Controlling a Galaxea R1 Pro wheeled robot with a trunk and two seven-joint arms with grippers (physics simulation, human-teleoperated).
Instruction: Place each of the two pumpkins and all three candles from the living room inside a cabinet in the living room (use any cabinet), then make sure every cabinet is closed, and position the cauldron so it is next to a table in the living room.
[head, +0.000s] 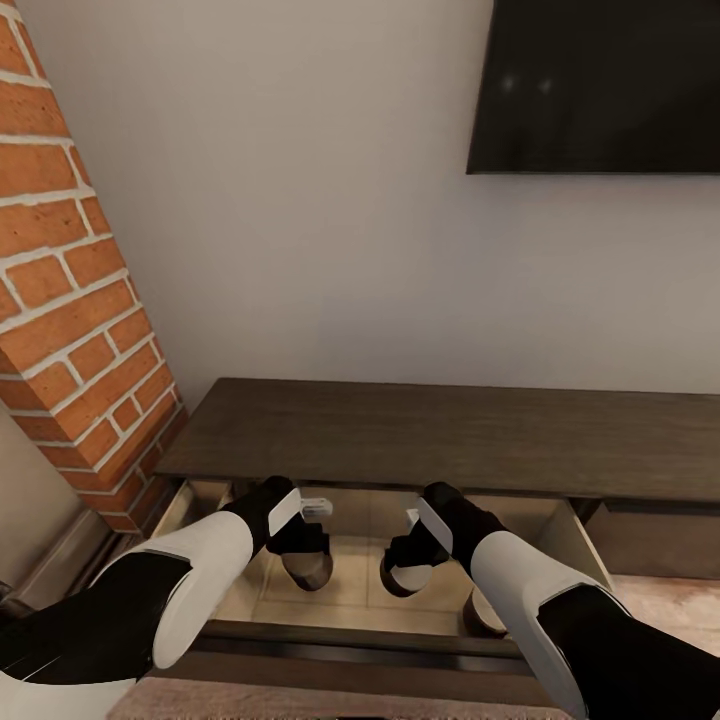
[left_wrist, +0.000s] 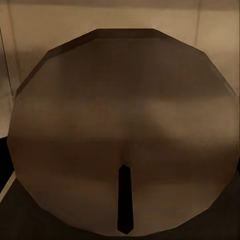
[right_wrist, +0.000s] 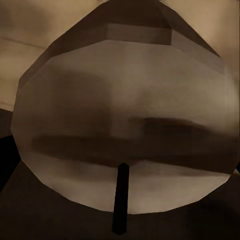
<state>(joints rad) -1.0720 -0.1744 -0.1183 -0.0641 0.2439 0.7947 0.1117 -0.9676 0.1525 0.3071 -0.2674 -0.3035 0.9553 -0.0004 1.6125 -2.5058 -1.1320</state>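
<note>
The long dark-brown cabinet (head: 450, 432) stands against the wall with its left drawer (head: 352, 592) pulled out, showing a pale beige inside. Both arms reach down into that drawer. My left gripper (head: 305, 548) is shut on a tan candle (head: 311, 576); the left wrist view shows its round top (left_wrist: 125, 115) and dark wick very close. My right gripper (head: 410, 552) is shut on a second candle (head: 402, 582), whose top (right_wrist: 125, 115) looms just as near in the right wrist view. A third candle (head: 487, 614) stands in the drawer, partly hidden behind my right forearm.
A red brick column (head: 70, 300) rises at the left, close to the cabinet's end. A black flat screen (head: 600, 85) hangs on the white wall above. The drawer's front edge (head: 350, 640) lies just below my forearms. Another cabinet front (head: 660, 540) is shut at the right.
</note>
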